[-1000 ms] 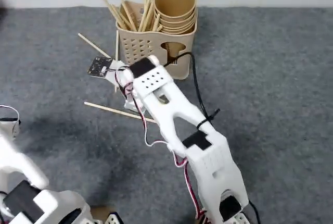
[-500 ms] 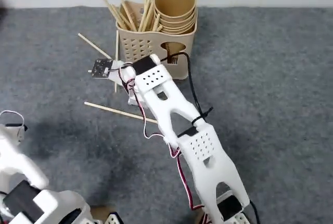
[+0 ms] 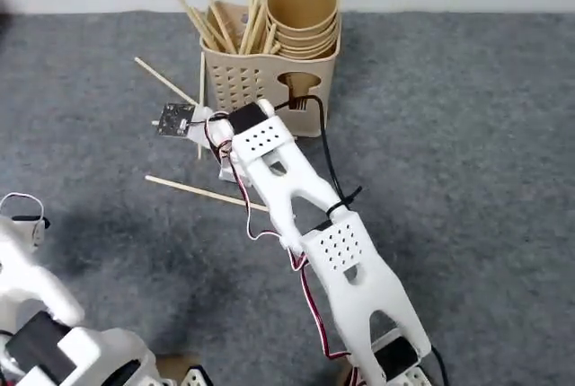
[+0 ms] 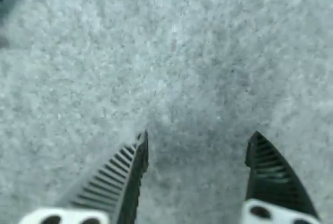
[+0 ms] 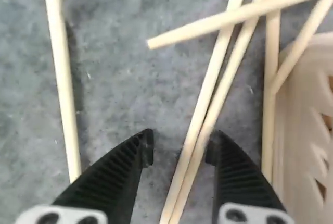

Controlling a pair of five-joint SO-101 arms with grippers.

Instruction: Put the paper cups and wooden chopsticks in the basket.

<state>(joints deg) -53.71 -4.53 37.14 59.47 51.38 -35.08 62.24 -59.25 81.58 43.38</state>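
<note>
Right wrist view, black ribbed right gripper (image 5: 179,153) part-open low over grey carpet (image 5: 119,67), pair of pale wooden chopsticks (image 5: 208,114) lying between its jaws, unclamped, close to the one nearer the beige slotted basket (image 5: 307,130), left gripper (image 4: 197,151) spread wide, holding nothing.

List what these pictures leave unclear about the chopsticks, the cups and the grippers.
- High view: the right arm covers the chopsticks lying against the basket.
- Right wrist view: the chopstick pair between the fingers of the open right gripper runs past the edges, and contact is unclear.
- High view: the basket wall hides the lower part of the cup stack, so no count.
</note>
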